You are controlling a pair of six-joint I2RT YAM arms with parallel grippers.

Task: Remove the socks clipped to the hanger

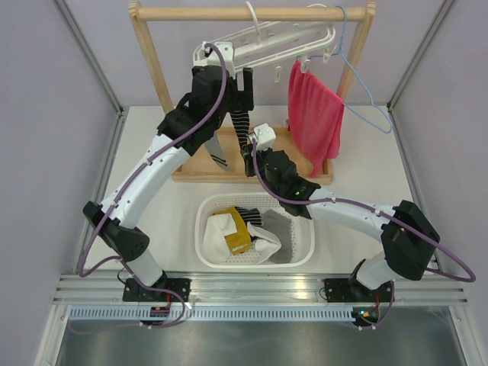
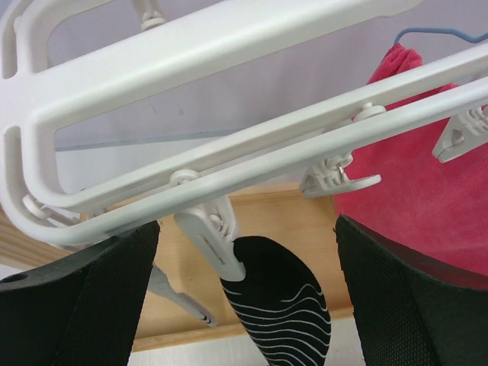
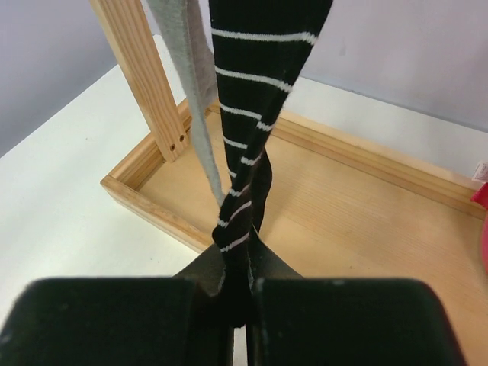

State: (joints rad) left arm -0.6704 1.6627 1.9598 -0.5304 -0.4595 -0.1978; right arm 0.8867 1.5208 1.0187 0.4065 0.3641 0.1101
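The white hanger (image 1: 263, 38) hangs from the wooden rack's rod. A black-and-white striped sock (image 1: 242, 126) hangs from one of its clips (image 2: 215, 242), and a grey sock (image 1: 218, 149) hangs beside it. My left gripper (image 1: 242, 85) is open, with its fingers (image 2: 84, 305) on either side of that clip and the sock's top (image 2: 284, 305). My right gripper (image 1: 248, 156) is shut on the striped sock's lower end (image 3: 242, 191). The grey sock (image 3: 187, 76) hangs loose just to its left.
A red towel (image 1: 313, 118) hangs clipped at the hanger's right end. A blue wire hanger (image 1: 358, 76) hangs beside it. The wooden rack's base tray (image 3: 366, 213) lies below. A white basket (image 1: 305, 255) near the arms holds white, mustard yellow, grey and striped socks.
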